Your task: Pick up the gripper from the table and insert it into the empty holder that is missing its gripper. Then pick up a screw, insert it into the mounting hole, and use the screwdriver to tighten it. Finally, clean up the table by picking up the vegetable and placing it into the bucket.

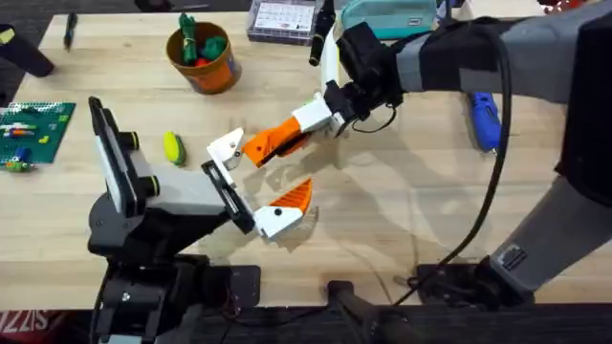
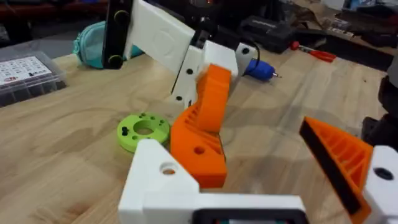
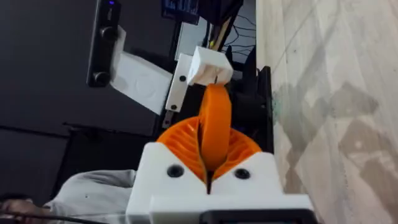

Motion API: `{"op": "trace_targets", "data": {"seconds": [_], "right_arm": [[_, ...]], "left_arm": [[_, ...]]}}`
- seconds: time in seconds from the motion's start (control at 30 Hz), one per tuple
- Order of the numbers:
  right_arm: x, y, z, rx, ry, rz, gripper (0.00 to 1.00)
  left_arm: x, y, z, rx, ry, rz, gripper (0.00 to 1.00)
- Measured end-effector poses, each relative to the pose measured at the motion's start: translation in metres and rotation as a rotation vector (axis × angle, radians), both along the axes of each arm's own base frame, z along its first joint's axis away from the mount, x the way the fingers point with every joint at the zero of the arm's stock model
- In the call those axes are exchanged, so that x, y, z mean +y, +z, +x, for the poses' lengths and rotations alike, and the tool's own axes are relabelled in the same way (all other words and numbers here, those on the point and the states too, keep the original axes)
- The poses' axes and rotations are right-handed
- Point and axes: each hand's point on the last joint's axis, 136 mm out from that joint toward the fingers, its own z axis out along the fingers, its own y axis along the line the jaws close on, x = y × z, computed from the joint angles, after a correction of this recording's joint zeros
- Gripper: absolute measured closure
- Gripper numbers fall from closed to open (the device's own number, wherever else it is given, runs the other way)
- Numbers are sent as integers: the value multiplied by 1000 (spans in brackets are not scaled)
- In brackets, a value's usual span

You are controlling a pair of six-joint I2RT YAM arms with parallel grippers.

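Two fingers of right gripper (image 1: 277, 143) pinch orange gripper (image 1: 260, 146) — left gripper (image 1: 251, 183) spread.

Obstacles, table centre: left gripper (image 1: 256, 186), jaws spread; right gripper (image 1: 273, 143) clamping the orange gripper (image 1: 271, 142) against the holder (image 1: 226, 148). Vegetable (image 1: 173, 147) just beside the left arm. Bucket (image 1: 203, 55) and screwdriver (image 1: 485, 119) well apart. Open tabletop (image 1: 382, 220) toward the right arm's base.

We see black-and-grey arms with black cables. The left gripper (image 1: 251, 186) (white blocks) and right gripper (image 1: 287, 139) carry orange ribbed pads.
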Motion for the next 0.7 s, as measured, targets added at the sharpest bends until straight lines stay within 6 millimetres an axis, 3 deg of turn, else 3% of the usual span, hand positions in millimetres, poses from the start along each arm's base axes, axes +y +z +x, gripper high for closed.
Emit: {"op": "trace_targets", "data": {"seconds": [0.7], "right_arm": [[3, 10, -1, 15, 7, -8, 995]], "left_arm": [[-1, 0, -2, 0, -12, -1, 16]]}}
